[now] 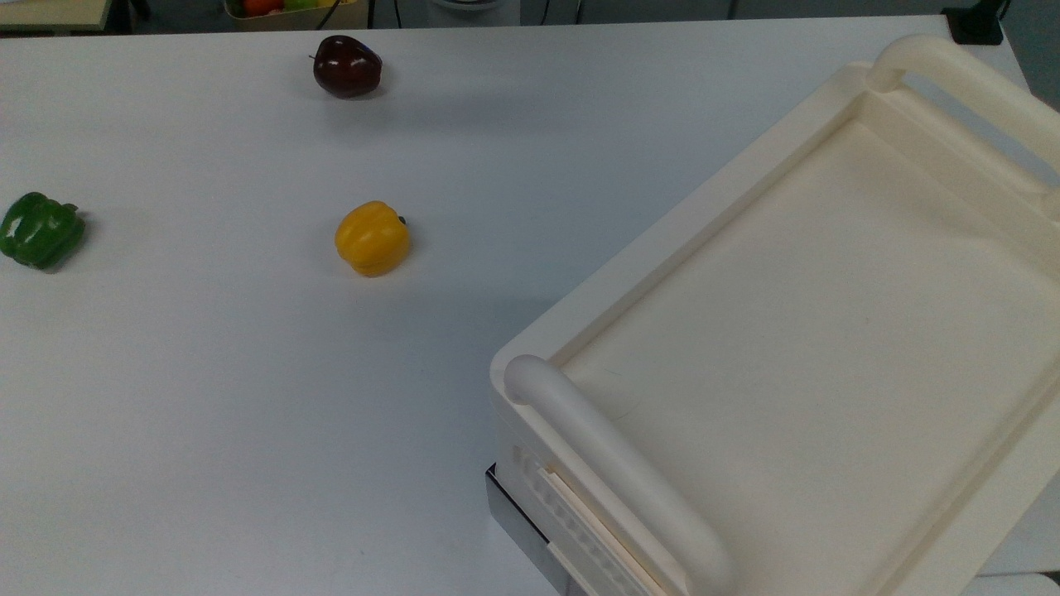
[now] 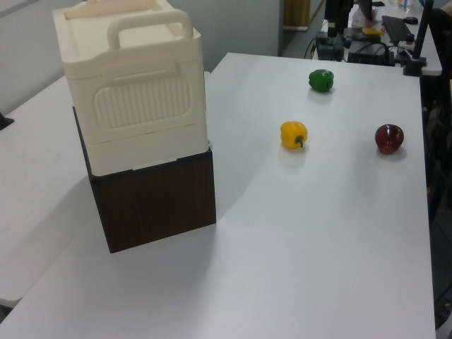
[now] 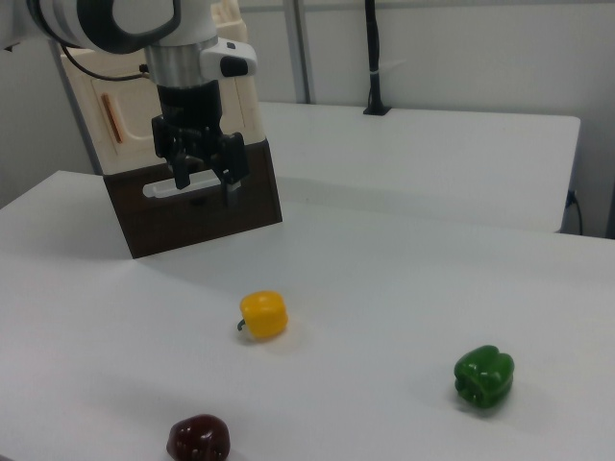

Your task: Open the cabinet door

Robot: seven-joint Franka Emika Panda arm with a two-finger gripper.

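Hanging open in the right view, the gripper (image 3: 204,187) fronts the cabinet (image 3: 173,115); its upright cabinet door (image 3: 115,120) faces wide bare table (image 3: 404,288), copper handle vertical

The cream cabinet door (image 3: 108,120), copper bar handle upright, sits flush and closed.

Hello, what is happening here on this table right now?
A robot arm holds its claw in the air in front of the big cream cabinet, which stands on a dark brown base. The claw is open and holds nothing. In the right view, the cabinet door with its copper-coloured handle looks closed. A yellow pepper, a green pepper and a dark red apple lie untouched on the white table.
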